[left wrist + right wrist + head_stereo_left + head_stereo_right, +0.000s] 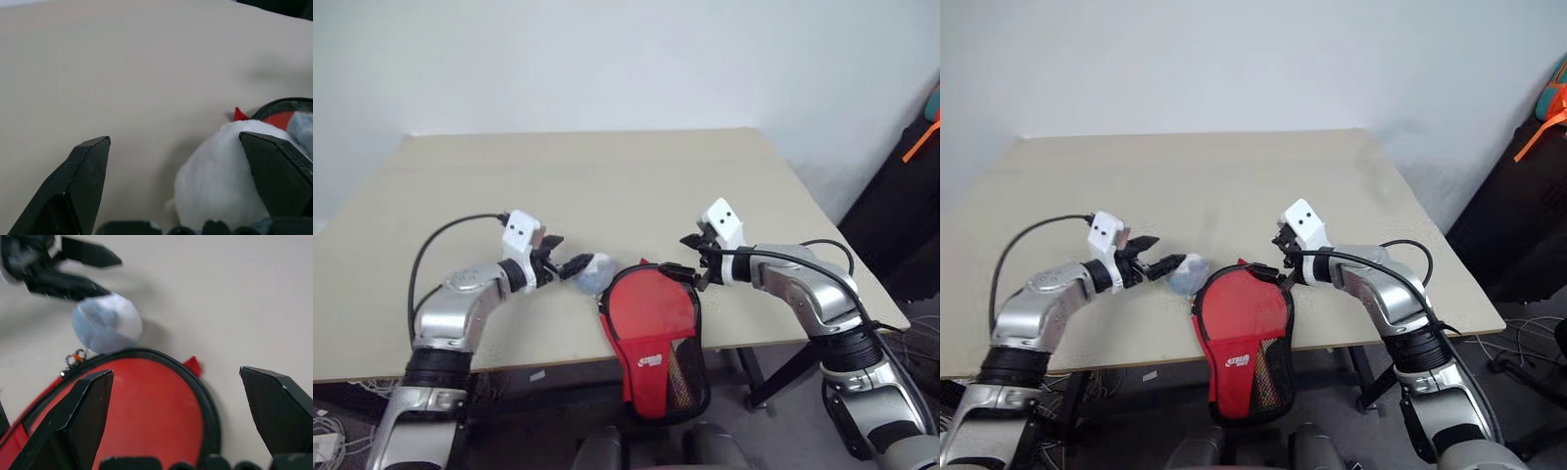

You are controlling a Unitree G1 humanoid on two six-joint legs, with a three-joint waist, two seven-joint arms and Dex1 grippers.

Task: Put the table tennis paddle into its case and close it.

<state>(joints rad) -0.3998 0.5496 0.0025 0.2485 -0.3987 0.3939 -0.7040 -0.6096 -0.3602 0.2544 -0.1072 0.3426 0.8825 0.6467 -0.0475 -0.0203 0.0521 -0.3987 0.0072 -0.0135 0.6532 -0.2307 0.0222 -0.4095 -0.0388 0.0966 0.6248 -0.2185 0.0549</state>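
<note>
The case [653, 338], zipped, overhangs the table [607, 176] edge, long axis running six to twelve o'clock. The right gripper [691, 253], jaws released, hovers at its one o'clock rim, nearer than the open left gripper [570, 262] by the ball [595, 272]; paddle unseen, presumably inside.

The table [607, 176] is lying bare across the whole upper half of the frame, leaving wide room for a hand to pass. Along the lower centre edge the case [651, 338] is blocking the way, hanging partly over the table's front. Just to its upper left the ball [595, 272] is sitting close against it, with the left gripper [570, 266] crowding the ball and the right gripper [690, 257] hovering at the case's upper right.
</note>
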